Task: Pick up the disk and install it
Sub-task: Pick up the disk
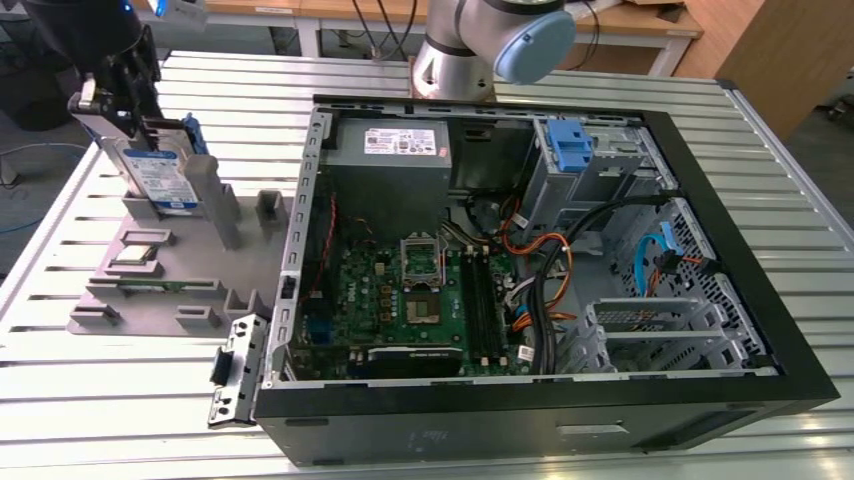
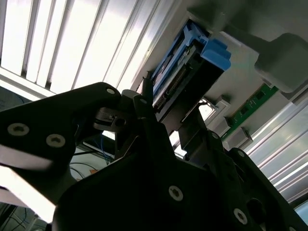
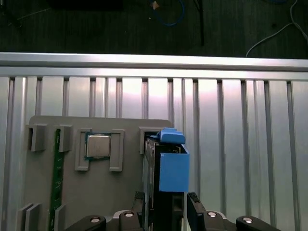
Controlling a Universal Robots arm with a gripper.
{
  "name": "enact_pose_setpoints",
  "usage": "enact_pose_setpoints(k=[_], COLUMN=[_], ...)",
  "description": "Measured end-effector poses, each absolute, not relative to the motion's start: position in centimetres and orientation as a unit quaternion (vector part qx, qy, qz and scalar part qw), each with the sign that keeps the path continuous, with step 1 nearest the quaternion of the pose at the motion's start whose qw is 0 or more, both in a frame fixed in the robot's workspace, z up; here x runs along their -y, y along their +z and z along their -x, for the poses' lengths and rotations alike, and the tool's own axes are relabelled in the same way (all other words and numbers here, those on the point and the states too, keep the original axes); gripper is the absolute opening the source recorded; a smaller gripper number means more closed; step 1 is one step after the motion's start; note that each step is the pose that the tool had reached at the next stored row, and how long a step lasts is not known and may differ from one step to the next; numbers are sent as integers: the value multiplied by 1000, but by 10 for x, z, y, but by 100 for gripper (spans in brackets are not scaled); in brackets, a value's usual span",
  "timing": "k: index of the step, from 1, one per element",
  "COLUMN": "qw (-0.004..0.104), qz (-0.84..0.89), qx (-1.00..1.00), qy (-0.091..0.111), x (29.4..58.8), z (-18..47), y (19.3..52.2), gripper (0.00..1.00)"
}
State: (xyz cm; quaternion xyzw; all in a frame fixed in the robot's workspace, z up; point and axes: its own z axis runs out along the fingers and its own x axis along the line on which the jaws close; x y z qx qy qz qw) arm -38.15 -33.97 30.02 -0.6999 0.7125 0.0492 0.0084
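Gripper (image 1: 118, 100): part open around the upper end of the disk, one finger (image 3: 193, 202) beside each broad side
Disk (image 1: 163, 172): between the jaws, upright, reaching straight away from the gripper; its far end sits in the fixture's slot
Bracket (image 3: 173, 171): blue, wrapped round the disk's edges; seen end-on just beyond the fingertips in both wrist views
Fixture (image 1: 147, 270): grey, directly beneath the gripper, holding the disk's lower end
CPU (image 3: 98, 146): in a fixture pocket, just to one side of the gripper, apart from the disk
Memory stick (image 3: 57, 178): green, in a fixture groove, further off on the same side as the CPU
Case (image 1: 534, 420): open, well apart from the gripper, towards the exterior view's right
Table (image 1: 134, 400): ribbed metal, under the fixture and case
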Motion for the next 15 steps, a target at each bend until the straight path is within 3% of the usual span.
enact_pose_setpoints(k=[15], qw=[8], qz=[701], qx=[-712], qy=[49], x=[342], z=[377], y=[298], gripper=[47])
